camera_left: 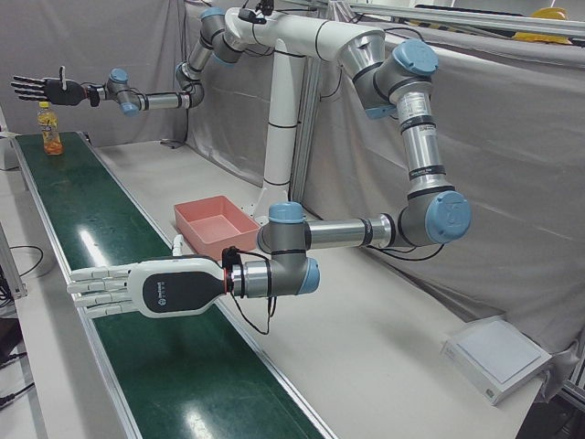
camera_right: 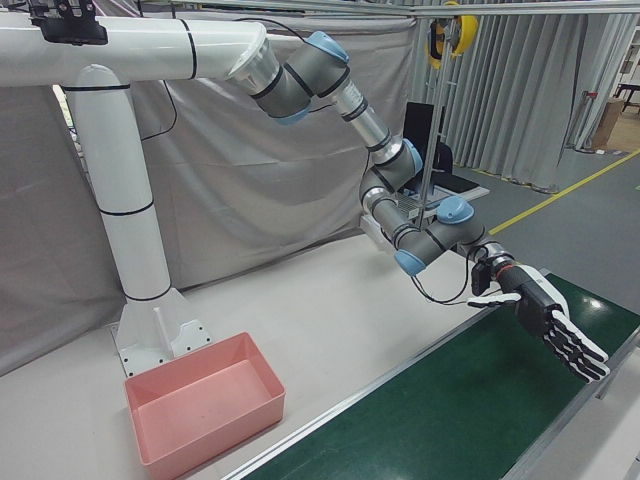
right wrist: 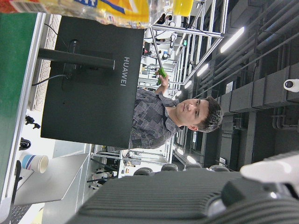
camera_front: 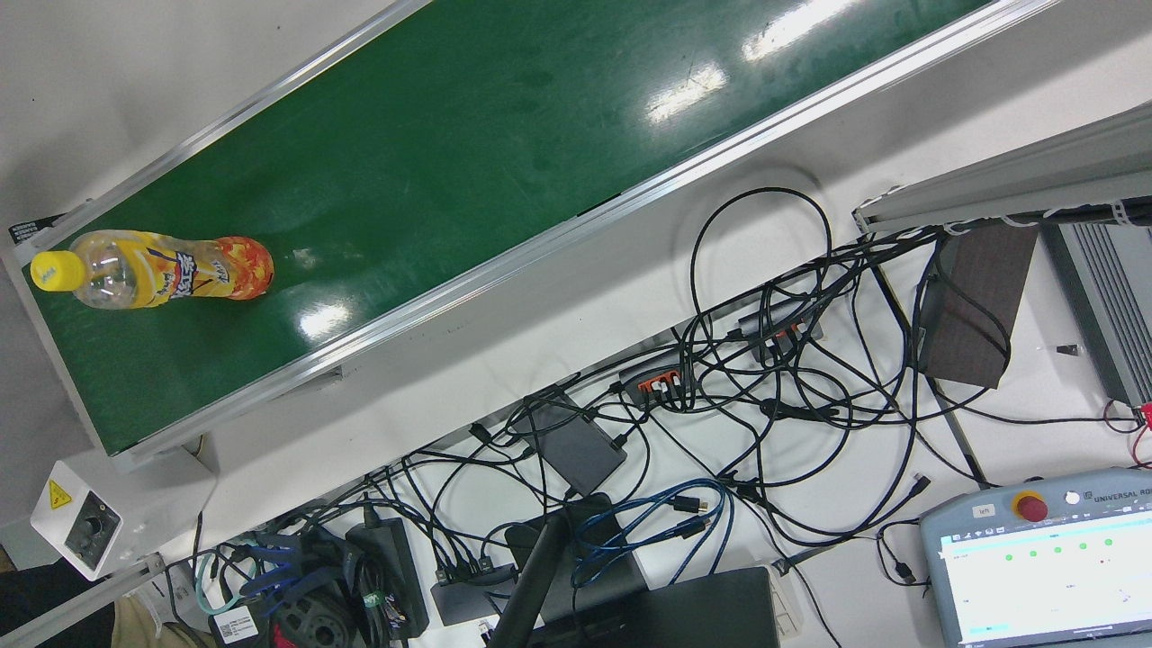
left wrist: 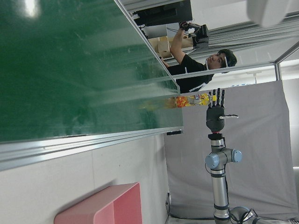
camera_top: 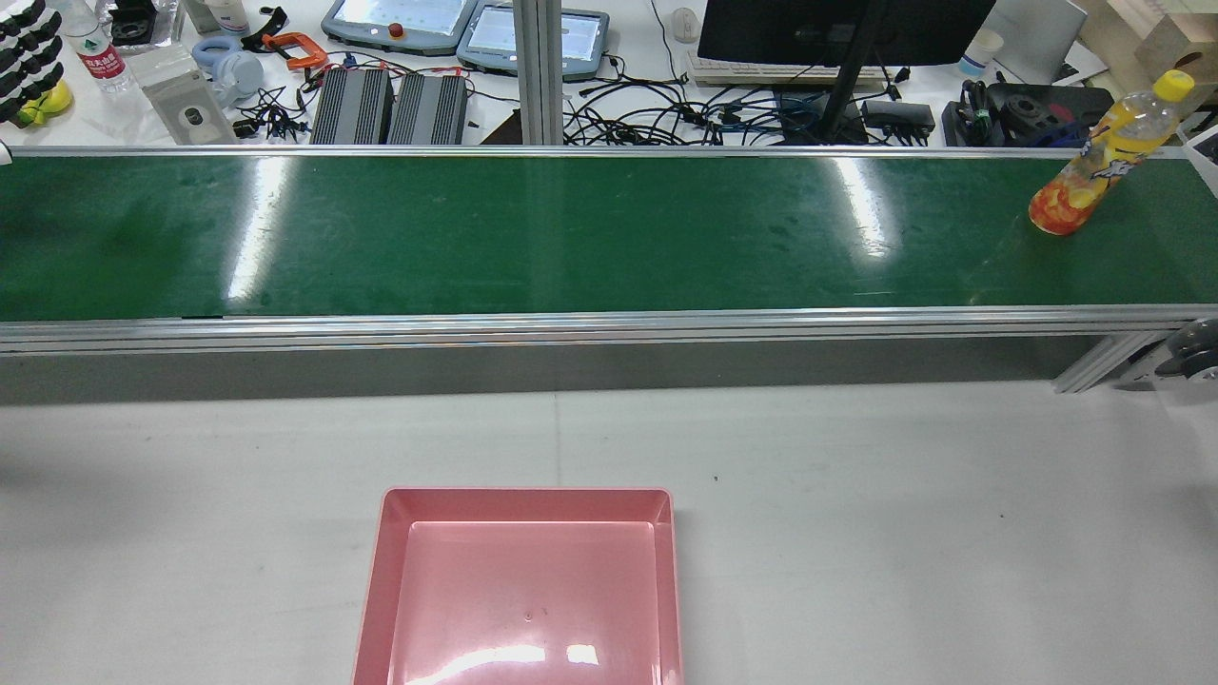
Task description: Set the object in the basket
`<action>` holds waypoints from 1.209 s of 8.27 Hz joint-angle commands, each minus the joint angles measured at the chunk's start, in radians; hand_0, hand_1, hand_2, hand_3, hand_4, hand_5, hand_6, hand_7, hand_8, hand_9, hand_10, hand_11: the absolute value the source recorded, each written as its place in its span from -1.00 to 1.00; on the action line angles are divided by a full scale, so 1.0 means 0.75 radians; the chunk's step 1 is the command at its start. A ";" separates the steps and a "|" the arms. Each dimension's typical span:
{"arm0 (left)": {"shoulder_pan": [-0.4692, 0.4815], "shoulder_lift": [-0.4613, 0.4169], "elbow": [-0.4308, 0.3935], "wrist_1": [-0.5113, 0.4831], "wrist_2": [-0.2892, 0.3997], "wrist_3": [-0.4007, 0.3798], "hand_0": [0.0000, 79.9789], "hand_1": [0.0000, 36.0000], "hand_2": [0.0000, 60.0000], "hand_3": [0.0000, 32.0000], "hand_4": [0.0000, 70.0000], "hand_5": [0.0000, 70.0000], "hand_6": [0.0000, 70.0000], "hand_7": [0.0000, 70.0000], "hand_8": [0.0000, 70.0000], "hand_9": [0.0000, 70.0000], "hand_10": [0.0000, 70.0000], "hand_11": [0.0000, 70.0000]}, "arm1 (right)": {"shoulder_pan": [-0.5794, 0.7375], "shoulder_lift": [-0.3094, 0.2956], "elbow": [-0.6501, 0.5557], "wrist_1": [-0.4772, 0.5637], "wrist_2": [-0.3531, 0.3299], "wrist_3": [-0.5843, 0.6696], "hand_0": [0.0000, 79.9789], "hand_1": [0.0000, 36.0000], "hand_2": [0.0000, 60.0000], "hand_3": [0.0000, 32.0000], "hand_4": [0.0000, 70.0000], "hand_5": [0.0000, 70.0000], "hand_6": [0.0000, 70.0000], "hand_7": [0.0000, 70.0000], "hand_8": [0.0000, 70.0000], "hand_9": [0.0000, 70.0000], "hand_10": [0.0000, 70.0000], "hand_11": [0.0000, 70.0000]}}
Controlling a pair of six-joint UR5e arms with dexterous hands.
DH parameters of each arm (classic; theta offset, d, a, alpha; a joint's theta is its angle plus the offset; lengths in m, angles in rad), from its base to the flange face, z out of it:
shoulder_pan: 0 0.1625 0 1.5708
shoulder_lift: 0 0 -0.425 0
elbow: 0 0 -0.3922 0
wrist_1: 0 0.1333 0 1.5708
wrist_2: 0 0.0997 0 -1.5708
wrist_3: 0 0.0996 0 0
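Note:
An orange drink bottle point(camera_top: 1094, 166) with a yellow cap stands upright at the right end of the green belt point(camera_top: 533, 228); it also shows in the front view point(camera_front: 162, 270). The pink basket point(camera_top: 381, 571) sits empty on the white table before the belt. My right hand point(camera_left: 41, 89) is open, fingers spread, held sideways just beside the bottle point(camera_left: 49, 130), apart from it. My left hand point(camera_left: 137, 288) is open and flat above the belt's other end, holding nothing; it also shows in the right-front view point(camera_right: 545, 320). The left hand view shows the bottle point(left wrist: 191, 100) beside the right hand point(left wrist: 216, 109).
Beyond the belt's far rail lie cables, a monitor point(camera_top: 837, 29), teach pendants point(camera_top: 400, 19) and power bricks. A person point(left wrist: 201, 65) stands behind the belt's right end. The arms' white pedestal point(camera_left: 279, 155) rises behind the basket point(camera_left: 206, 206).

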 commanded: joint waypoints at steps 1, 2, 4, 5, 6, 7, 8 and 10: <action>0.000 -0.003 -0.001 -0.003 -0.002 0.002 0.56 -0.43 -1.00 -1.00 -1.00 -1.00 -1.00 -1.00 -1.00 -1.00 -1.00 -1.00 | 0.000 0.000 0.000 0.000 0.000 0.000 -1.00 -1.00 -1.00 -1.00 -1.00 -1.00 -1.00 -1.00 -1.00 -1.00 -1.00 -1.00; 0.000 -0.005 -0.003 -0.003 -0.002 0.004 0.54 -0.45 -1.00 -1.00 -1.00 -1.00 -1.00 -1.00 -1.00 -1.00 -1.00 -1.00 | 0.000 0.000 0.000 0.000 0.000 0.000 -1.00 -1.00 -1.00 -1.00 -1.00 -1.00 -1.00 -1.00 -1.00 -1.00 -1.00 -1.00; 0.002 -0.007 -0.007 -0.003 -0.002 0.004 0.51 -0.48 -1.00 -0.96 -1.00 -0.99 -1.00 -1.00 -1.00 -1.00 -1.00 -1.00 | 0.000 0.000 0.000 0.000 0.000 0.000 -1.00 -1.00 -1.00 -1.00 -1.00 -1.00 -1.00 -1.00 -1.00 -1.00 -1.00 -1.00; 0.000 -0.007 -0.009 -0.001 -0.002 0.004 0.52 -0.47 -1.00 -0.99 -1.00 -0.97 -1.00 -1.00 -1.00 -1.00 -1.00 -1.00 | 0.000 0.000 0.000 0.000 0.000 0.000 -1.00 -1.00 -1.00 -1.00 -1.00 -1.00 -1.00 -1.00 -1.00 -1.00 -1.00 -1.00; 0.002 -0.007 -0.009 -0.003 -0.002 0.004 0.52 -0.48 -1.00 -1.00 -1.00 -0.96 -1.00 -1.00 -1.00 -1.00 -1.00 -1.00 | 0.000 0.000 0.000 -0.002 0.000 0.000 -1.00 -1.00 -1.00 -1.00 -1.00 -1.00 -1.00 -1.00 -1.00 -1.00 -1.00 -1.00; 0.002 -0.007 -0.009 -0.003 -0.002 0.002 0.49 -0.51 -1.00 -1.00 -1.00 -0.96 -1.00 -1.00 -1.00 -1.00 -1.00 -1.00 | 0.000 0.000 0.000 0.000 0.000 -0.002 -1.00 -1.00 -1.00 -1.00 -1.00 -1.00 -1.00 -1.00 -1.00 -1.00 -1.00 -1.00; 0.002 -0.007 -0.009 -0.003 -0.002 0.002 0.44 -0.55 -1.00 -1.00 -1.00 -0.96 -1.00 -1.00 -1.00 -1.00 -1.00 -1.00 | 0.000 0.000 0.000 0.000 0.000 0.000 -1.00 -1.00 -1.00 -1.00 -1.00 -1.00 -1.00 -1.00 -1.00 -1.00 -1.00 -1.00; 0.007 -0.011 -0.007 -0.003 -0.006 0.002 0.44 -0.53 -1.00 -1.00 -1.00 -0.99 -1.00 -1.00 -1.00 -1.00 -1.00 -1.00 | 0.000 0.000 0.000 -0.002 0.000 -0.002 -1.00 -1.00 -1.00 -1.00 -1.00 -1.00 -1.00 -1.00 -1.00 -1.00 -1.00 -1.00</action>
